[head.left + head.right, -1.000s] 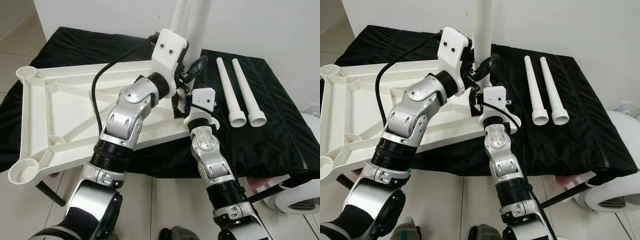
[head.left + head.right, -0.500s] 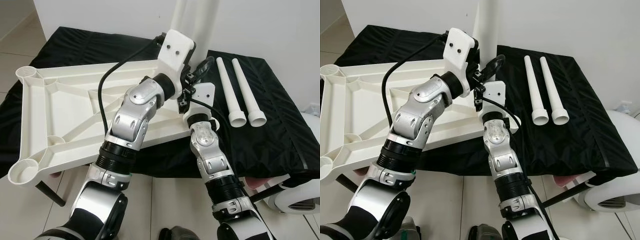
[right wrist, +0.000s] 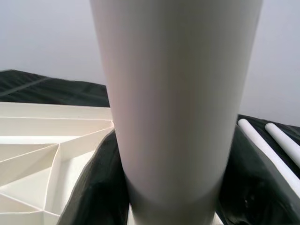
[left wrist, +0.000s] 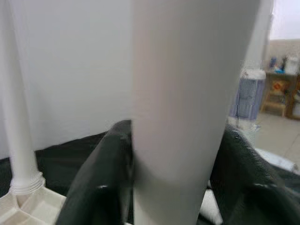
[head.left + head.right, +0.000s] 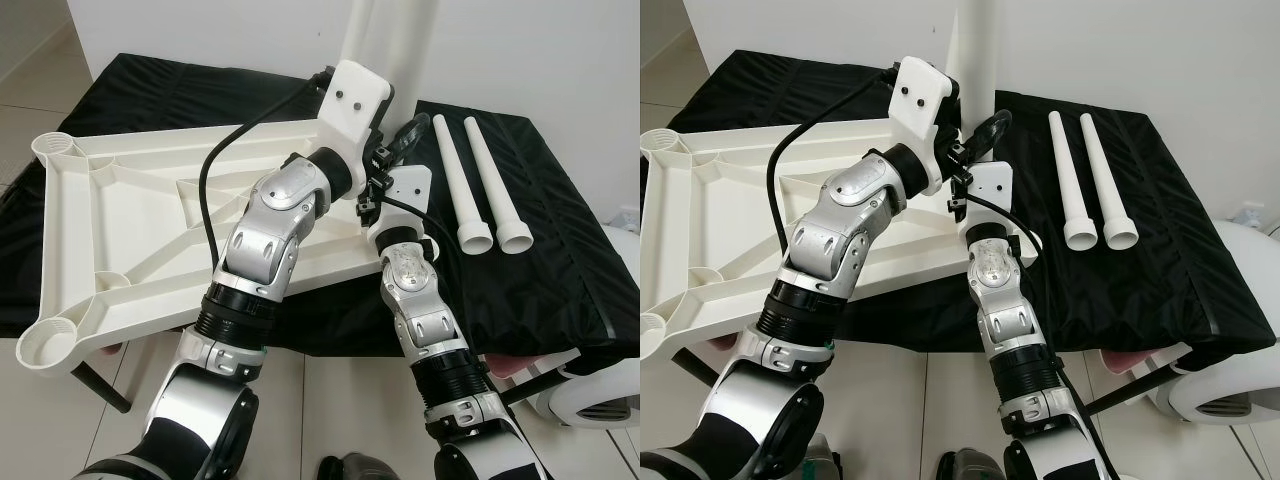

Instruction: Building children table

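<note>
An upturned white tabletop (image 5: 120, 230) lies ribs-up on the black-draped surface (image 5: 560, 270), its empty corner sockets toward the robot's left. The left arm bends sharply at the elbow and reaches up and forward; the left gripper (image 4: 173, 187) has its jaws clamped on an upright white leg (image 5: 372, 40), one black finger on each side. Just beside it, the right arm rises nearly straight, and the right gripper (image 3: 168, 197) grips the same leg lower down. The leg stands vertical at the tabletop's near right corner; its top is cut off and its foot is hidden behind the wrists. Two more legs (image 5: 478, 185) lie side by side on the cloth, wide ends nearest.
</note>
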Tool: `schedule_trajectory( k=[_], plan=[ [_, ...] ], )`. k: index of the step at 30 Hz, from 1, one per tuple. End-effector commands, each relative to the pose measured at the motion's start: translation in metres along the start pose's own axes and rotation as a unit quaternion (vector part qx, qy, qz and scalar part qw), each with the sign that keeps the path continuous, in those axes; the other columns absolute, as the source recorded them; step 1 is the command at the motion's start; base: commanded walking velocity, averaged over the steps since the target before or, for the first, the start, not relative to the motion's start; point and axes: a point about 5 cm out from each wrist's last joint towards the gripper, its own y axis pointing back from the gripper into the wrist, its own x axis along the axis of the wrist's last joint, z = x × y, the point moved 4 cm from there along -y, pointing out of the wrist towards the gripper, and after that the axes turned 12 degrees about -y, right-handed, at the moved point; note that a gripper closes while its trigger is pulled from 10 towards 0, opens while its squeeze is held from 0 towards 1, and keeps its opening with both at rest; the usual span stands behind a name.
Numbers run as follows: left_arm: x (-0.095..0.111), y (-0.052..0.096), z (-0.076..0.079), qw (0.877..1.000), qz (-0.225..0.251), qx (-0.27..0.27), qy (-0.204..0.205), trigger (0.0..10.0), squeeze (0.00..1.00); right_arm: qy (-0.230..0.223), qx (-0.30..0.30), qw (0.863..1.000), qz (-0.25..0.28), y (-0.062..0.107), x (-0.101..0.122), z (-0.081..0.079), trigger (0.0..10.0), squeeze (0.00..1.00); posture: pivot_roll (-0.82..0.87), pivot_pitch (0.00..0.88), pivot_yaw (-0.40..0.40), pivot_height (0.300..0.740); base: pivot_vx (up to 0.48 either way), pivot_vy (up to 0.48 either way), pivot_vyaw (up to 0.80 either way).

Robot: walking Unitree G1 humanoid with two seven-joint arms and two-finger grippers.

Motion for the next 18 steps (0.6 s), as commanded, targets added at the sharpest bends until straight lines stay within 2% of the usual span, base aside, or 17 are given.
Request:
schedule_trajectory(
  k=[1, 6, 12, 13, 18],
  plan=[
    [0.009, 0.0, -0.003, 0.999, 0.013, 0.034, 0.014, 10.0, 1.0, 0.003, -0.019, 1.0, -0.019, 0.0, -0.008, 0.011, 10.0, 0.0, 0.09, 0.0, -0.113, 0.74, 0.0, 0.0, 0.0],
    [0.016, 0.0, -0.001, 0.998, 0.033, 0.026, 0.037, 10.0, 1.0, -0.001, -0.024, 0.999, -0.023, -0.002, -0.009, 0.016, 10.0, 0.0, 0.09, 0.0, -0.115, 0.74, 0.0, 0.0, 0.0],
    [0.021, 0.0, -0.006, 0.998, 0.04, 0.033, 0.038, 10.0, 1.0, -0.002, -0.023, 1.0, -0.021, -0.004, -0.007, 0.019, 10.0, 0.0, 0.09, 0.0, -0.113, 0.74, 0.0, 0.0, 0.0],
    [0.021, 0.003, -0.013, 0.998, 0.039, 0.044, 0.039, 10.0, 0.03, -0.013, -0.031, 0.999, -0.013, -0.007, -0.003, 0.026, 10.0, 0.0, 0.09, 0.0, -0.11, 0.74, 0.0, 0.0, 0.0],
    [0.015, 0.008, -0.019, 0.998, 0.028, 0.053, 0.035, 10.0, 0.0, -0.019, -0.037, 0.999, 0.007, -0.009, 0.007, 0.036, 10.0, 0.0, 0.08, 0.0, -0.105, 0.74, 0.0, 0.0, 0.0]
  ],
)
